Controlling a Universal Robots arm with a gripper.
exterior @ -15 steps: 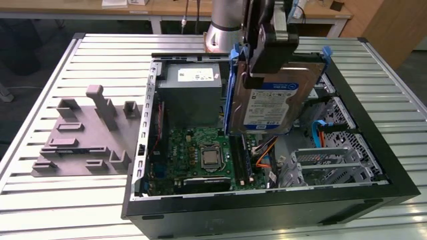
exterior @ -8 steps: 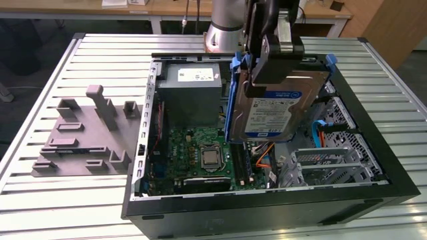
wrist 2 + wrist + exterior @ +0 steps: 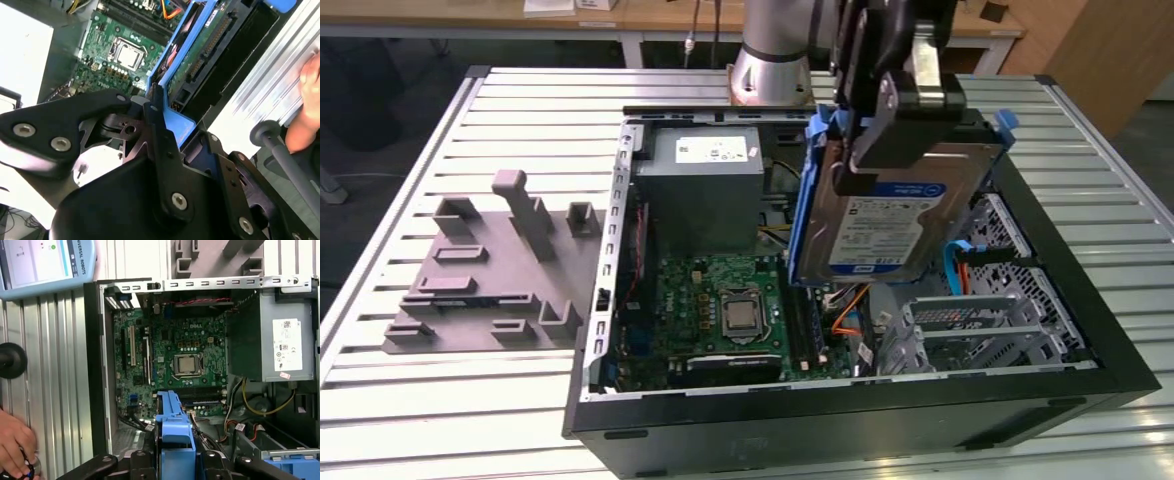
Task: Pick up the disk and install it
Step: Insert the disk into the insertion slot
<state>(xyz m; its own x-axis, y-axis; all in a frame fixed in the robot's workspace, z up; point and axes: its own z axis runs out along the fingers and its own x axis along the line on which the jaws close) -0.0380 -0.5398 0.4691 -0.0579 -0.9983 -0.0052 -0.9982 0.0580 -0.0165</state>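
You're holding the flat silver hard drive in its blue plastic carrier [image 3: 887, 235] on edge over the open black computer case [image 3: 854, 425], at two o'clock from the green motherboard [image 3: 707, 290] in the exterior view. The black gripper [image 3: 881, 160] is clenching the carrier. Descending slanted, it could be snagging the orange cables [image 3: 851, 298].

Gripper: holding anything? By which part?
Yes: the gripper is shut on the disk, gripping the upper end of its blue carrier, above the open computer case.
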